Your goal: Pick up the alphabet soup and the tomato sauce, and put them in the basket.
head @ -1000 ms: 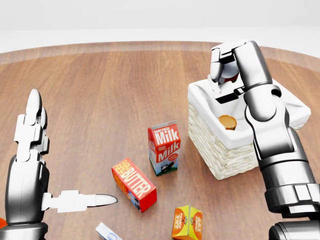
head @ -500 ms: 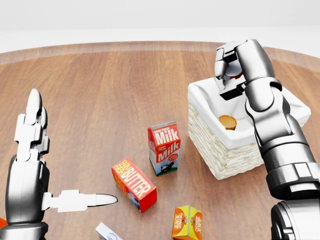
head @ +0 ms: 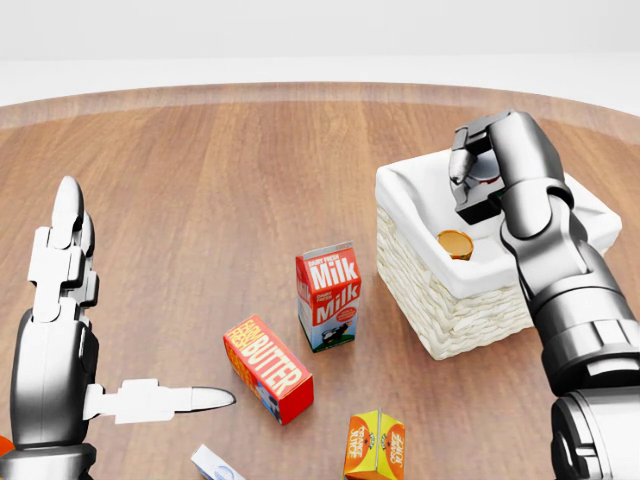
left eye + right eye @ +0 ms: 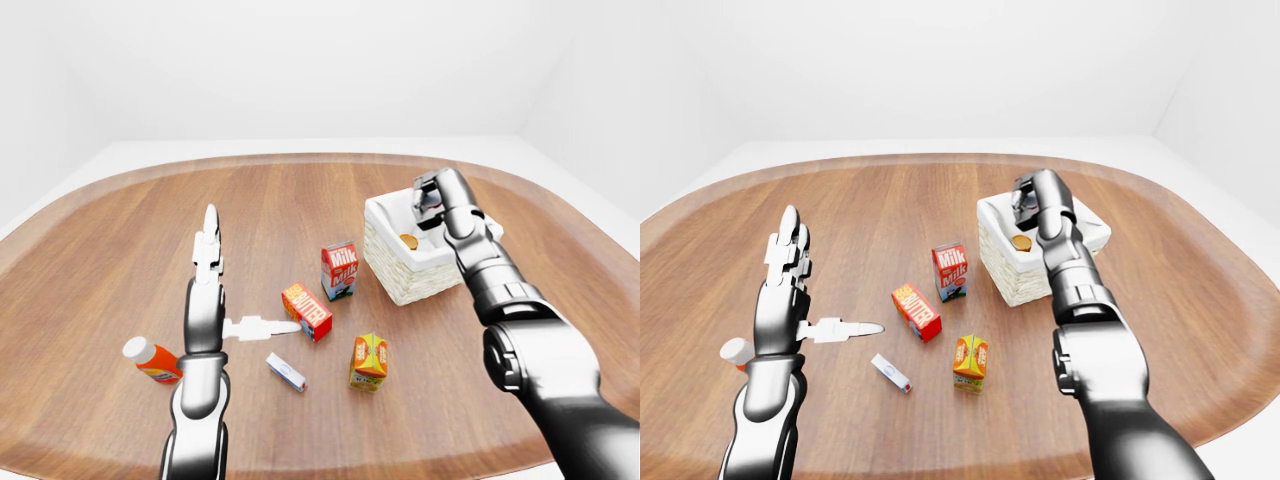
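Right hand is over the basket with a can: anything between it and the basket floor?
Nothing blocks the drop. The right hand hangs over the open basket. One can already lies inside, toward the basket's left in the head view.

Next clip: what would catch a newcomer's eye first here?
The right hand hangs over the white basket at the head view's right, fingers curled round something red; a can already lies inside. At the left, the left hand stands open and empty. Between them are the milk and butter cartons.

matt black and dark grey arms, chunky rounded segments, dark joint seams, left hand (image 3: 60, 300) with dark tapered fingers, right hand (image 3: 480, 175) darker grey
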Tool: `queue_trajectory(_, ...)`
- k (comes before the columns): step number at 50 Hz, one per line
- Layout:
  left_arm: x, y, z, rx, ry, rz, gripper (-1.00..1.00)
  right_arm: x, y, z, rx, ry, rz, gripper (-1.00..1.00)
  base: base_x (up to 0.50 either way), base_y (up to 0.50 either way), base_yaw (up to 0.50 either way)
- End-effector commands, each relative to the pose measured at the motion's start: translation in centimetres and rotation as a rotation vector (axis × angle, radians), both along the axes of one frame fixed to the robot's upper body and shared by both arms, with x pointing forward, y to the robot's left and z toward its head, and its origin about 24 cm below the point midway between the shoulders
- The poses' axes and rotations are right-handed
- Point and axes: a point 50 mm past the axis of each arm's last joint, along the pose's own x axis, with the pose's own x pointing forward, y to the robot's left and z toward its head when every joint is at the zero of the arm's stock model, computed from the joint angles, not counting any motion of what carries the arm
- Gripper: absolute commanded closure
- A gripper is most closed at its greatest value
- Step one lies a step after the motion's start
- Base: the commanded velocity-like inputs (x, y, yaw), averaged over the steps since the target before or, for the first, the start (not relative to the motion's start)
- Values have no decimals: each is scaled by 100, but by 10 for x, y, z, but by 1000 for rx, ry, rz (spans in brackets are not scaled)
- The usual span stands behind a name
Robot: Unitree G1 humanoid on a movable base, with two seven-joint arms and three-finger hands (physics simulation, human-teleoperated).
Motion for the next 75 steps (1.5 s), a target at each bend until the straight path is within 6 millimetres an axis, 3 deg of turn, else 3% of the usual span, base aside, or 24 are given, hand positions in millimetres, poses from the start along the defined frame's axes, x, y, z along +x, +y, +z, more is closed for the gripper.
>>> queue_trajectory(1, 0, 1, 0, 0, 0, 3, -100, -3, -9, -6, -22, -10, -62, 100, 0, 0, 0)
queue_trajectory(21, 0, 1, 0, 0, 0, 3, -100, -4, -11, -10, -19, -2, -74, 100, 0, 0, 0)
queue_trajectory(36, 0, 1, 0, 0, 0, 4, -100, -7, -9, -25, 85, 38, -84, 100, 0, 0, 0)
queue_trajectory(49, 0, 1, 0, 0, 0, 3, -100, -10, -14, -33, 75, 56, -107, 100, 0, 0, 0)
queue_trajectory(75, 0, 1, 0, 1, 0, 3, -100, -11, -18, -35, 70, 60, -115, 100, 0, 0, 0)
